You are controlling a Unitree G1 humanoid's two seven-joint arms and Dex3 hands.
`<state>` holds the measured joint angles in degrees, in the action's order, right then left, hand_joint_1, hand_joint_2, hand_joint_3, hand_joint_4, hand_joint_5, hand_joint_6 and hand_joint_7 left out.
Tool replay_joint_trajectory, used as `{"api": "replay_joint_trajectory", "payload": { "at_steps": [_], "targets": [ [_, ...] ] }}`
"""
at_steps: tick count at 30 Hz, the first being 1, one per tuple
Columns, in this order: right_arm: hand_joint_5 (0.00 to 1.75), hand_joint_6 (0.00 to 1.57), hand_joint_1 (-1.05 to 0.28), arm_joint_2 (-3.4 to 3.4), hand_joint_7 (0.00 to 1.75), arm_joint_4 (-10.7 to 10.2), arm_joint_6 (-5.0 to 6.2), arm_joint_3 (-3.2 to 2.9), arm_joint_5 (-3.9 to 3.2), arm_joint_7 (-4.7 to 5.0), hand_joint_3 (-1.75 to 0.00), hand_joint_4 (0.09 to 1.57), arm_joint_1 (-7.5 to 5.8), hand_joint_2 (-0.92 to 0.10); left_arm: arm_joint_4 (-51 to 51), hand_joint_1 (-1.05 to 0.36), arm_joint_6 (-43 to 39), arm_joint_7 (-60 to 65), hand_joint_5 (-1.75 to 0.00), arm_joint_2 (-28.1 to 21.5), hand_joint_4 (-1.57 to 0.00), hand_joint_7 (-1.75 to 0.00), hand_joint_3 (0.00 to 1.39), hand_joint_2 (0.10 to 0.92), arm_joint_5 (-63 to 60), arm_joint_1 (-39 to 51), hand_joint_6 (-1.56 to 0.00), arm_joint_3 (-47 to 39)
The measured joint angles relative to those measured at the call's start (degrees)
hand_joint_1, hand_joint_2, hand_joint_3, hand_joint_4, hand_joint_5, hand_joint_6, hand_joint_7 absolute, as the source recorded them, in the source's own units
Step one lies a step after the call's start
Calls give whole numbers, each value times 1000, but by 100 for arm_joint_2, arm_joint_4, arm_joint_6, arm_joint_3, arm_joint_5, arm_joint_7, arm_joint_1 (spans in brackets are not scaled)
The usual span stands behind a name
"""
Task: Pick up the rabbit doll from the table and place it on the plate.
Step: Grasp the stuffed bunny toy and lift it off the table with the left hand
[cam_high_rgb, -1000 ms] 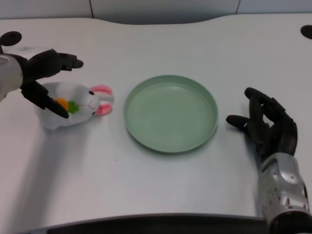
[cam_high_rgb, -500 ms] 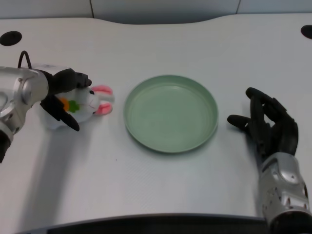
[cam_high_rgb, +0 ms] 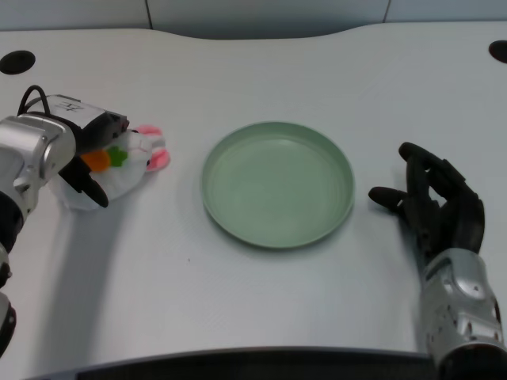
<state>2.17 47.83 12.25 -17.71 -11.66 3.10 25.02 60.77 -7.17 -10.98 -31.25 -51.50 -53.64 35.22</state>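
Note:
The white rabbit doll [cam_high_rgb: 135, 155], with pink ears and an orange-and-green carrot patch, lies at the table's left, ears pointing toward the plate. My left hand [cam_high_rgb: 89, 165] is open over its body, a black finger below it and others over its top, hiding most of the back part. The doll looks tilted and low at the table; I cannot tell whether it still touches it. The green plate [cam_high_rgb: 277, 184] sits empty in the middle, a short gap right of the doll's ears.
My right hand [cam_high_rgb: 437, 207] rests on the white table [cam_high_rgb: 261, 301] right of the plate. Black round holes sit at the far left [cam_high_rgb: 17, 61] and far right [cam_high_rgb: 499, 51] of the table. The dark front edge runs along the bottom.
My left hand came down from above the doll, still open. The doll has shifted a little left and tilted. The plate and right hand have not moved.

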Motion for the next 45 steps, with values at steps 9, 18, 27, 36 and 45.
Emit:
{"api": "replay_joint_trajectory", "payload": {
  "at_steps": [9, 18, 27, 36, 45],
  "targets": [
    [1016, 700, -299, -1, 466, -7, 1, -2, 0, -40, -282, 748, -7, -921, 264, -722, -235, 725, -180, 57, -309, -66, 0, 818, 21, -59, -341, 66],
    [1013, 713, -292, -39, 468, -106, -3, 0, 3, 2, -292, 757, -64, -921, 466, -496, -291, 867, -431, 347, -567, -137, 6, 849, 619, -55, -727, -333],
    [1025, 725, -289, -49, 468, -142, -12, -13, -2, 31, -276, 771, -73, -921, 719, -398, 132, 880, -870, 526, -774, -220, 0, 814, 712, -61, -1028, -389],
    [1010, 724, -299, -48, 465, -140, -10, -28, -9, -56, -284, 761, -77, -921, 721, -343, 116, 861, -1375, 517, -684, -1377, 1, 783, 624, -84, -646, -214],
    [1009, 720, -296, -47, 457, -209, -48, -10, 8, -2, -298, 739, -106, -921, 719, -361, 74, 834, -1042, 469, -710, -944, 0, 792, 611, -83, -665, -184]
  ]
}}
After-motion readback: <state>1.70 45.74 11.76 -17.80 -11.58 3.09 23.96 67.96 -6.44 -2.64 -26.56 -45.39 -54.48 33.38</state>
